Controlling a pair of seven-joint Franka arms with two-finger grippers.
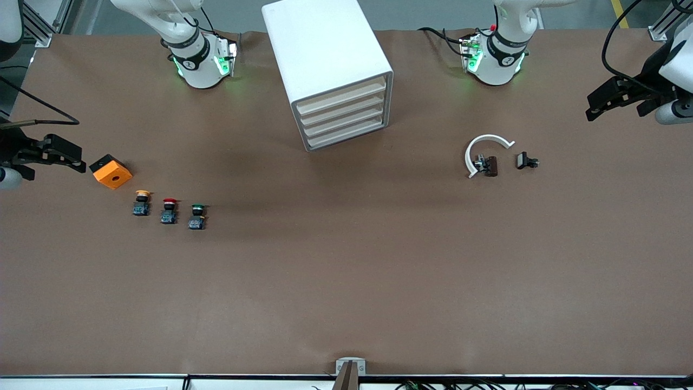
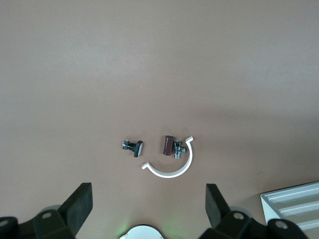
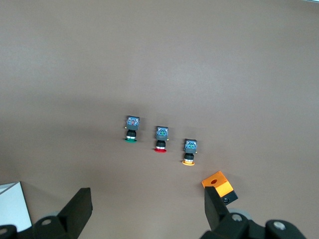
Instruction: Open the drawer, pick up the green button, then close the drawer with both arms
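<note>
While all four drawers of the white drawer cabinet (image 1: 333,76) sit flush and closed, nothing of the job looks begun: the opening, the pick and the closing all appear still to come. The green-capped button (image 1: 197,216) lies on its side on the brown table (image 1: 346,281) toward the right arm's end, beside the red-capped button (image 1: 169,210) and the yellow-capped button (image 1: 142,202), with an orange block (image 1: 111,171) just past them. The right gripper (image 1: 67,157) hangs over that end of the table, fingers spread wide and holding nothing; the left gripper (image 1: 606,103) hovers over the other end, likewise spread and empty. Only the front view takes in the cabinet's whole face and both arms' bases. The right wrist view looks straight down on the three caps and the hole in the block's top. The left wrist view gives the closest look at a white curved clip (image 2: 172,167), a brown fitting (image 2: 168,145) inside its arc and a small black part (image 2: 133,146) beside it.
</note>
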